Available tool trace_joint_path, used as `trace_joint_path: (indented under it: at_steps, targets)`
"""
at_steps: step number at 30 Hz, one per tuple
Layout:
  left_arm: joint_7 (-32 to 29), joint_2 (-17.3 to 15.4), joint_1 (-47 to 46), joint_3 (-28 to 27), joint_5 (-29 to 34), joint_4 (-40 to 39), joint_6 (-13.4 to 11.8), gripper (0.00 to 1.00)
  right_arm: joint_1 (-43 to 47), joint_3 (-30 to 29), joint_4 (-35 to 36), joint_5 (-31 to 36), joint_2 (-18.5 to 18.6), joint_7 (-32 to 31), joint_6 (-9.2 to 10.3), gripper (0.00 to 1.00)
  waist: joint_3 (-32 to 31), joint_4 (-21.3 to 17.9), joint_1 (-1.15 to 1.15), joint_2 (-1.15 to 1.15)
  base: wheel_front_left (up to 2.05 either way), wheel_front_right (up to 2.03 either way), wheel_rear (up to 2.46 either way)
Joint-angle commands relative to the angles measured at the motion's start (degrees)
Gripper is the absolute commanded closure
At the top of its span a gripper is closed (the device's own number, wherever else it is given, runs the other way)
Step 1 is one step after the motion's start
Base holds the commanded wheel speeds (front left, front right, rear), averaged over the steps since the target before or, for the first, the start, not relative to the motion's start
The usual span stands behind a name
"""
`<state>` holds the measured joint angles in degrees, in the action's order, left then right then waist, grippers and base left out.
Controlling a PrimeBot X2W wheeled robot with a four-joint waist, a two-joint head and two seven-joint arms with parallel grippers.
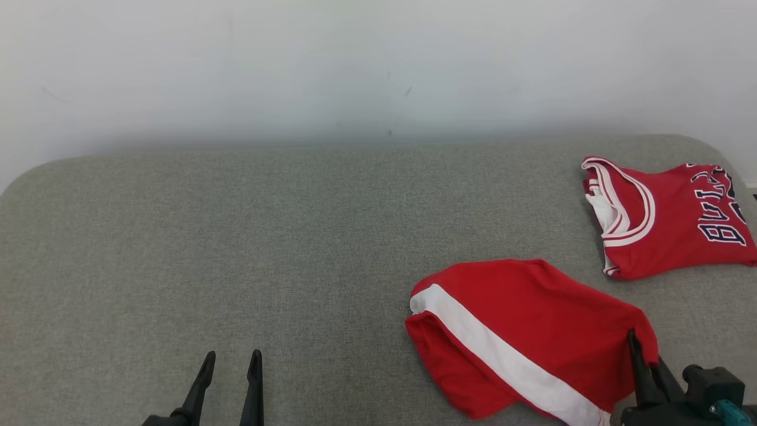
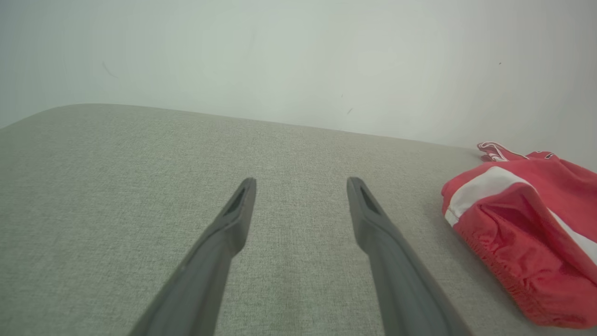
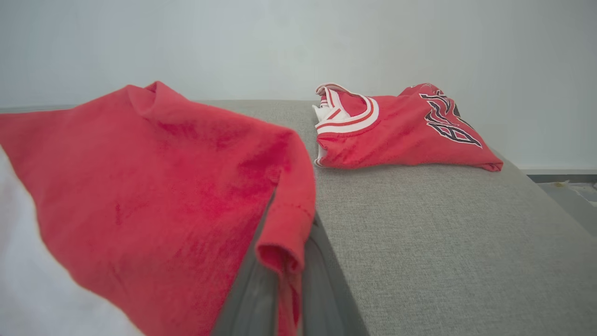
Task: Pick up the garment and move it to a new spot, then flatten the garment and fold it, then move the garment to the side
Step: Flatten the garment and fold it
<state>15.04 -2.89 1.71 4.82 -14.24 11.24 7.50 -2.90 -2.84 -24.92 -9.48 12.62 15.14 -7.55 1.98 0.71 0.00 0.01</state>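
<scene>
The garment [image 1: 520,331] is a pair of red shorts with a white side stripe, lying crumpled at the front right of the grey padded surface [image 1: 236,236]. My right gripper [image 1: 636,348] is shut on the garment's red hem at its right corner. In the right wrist view the hem [image 3: 287,233] drapes over and between the two closed fingers [image 3: 322,284], hiding their tips. My left gripper [image 1: 232,358] stands open over bare surface at the front left, well clear of the cloth. In the left wrist view the left gripper [image 2: 301,184] holds nothing, and the garment's waistband [image 2: 517,247] lies off to the right.
A folded red jersey [image 1: 668,219] with white trim and dark lettering lies at the far right, behind the garment, near the surface's right edge [image 3: 522,163]. A pale wall [image 1: 378,65] closes off the back. The surface's left and middle are bare grey fabric.
</scene>
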Motion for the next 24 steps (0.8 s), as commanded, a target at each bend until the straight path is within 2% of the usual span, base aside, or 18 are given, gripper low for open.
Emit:
trace_joint_path:
  at_steps: [1,2,10,14,24]
  targets:
    - [0.08,0.04,-0.81,0.07,-0.41,0.15,-0.05,0.0,-0.56,-0.48,0.47,0.45,-0.25,0.07,0.1,0.17,-0.1,-0.08,0.0,-0.01,0.0,0.0,0.0]
    - [0.08,0.04,-0.86,0.18,-0.43,0.16,-0.05,0.0,-0.49,-0.79,0.81,0.85,-0.53,0.07,0.1,0.0,-0.17,-0.13,0.0,-0.01,0.0,0.0,0.0]
    - [0.08,0.03,0.11,1.95,-0.64,0.7,-0.05,0.0,0.76,-4.89,9.63,3.62,-2.24,0.07,0.1,0.0,-0.58,-0.93,0.0,-0.01,0.0,0.0,0.0]
    - [0.08,0.04,0.2,4.0,-0.91,1.05,-0.05,0.0,2.39,-4.14,13.52,2.95,-3.89,0.06,0.1,0.0,-0.69,-1.12,0.0,-0.01,0.0,0.0,0.0]
    - [0.08,-0.38,-3.21,19.84,-3.32,6.32,-0.05,0.0,3.45,0.34,14.97,1.89,-7.41,0.06,0.1,0.0,1.14,-4.17,0.0,-0.01,0.0,0.0,0.0]
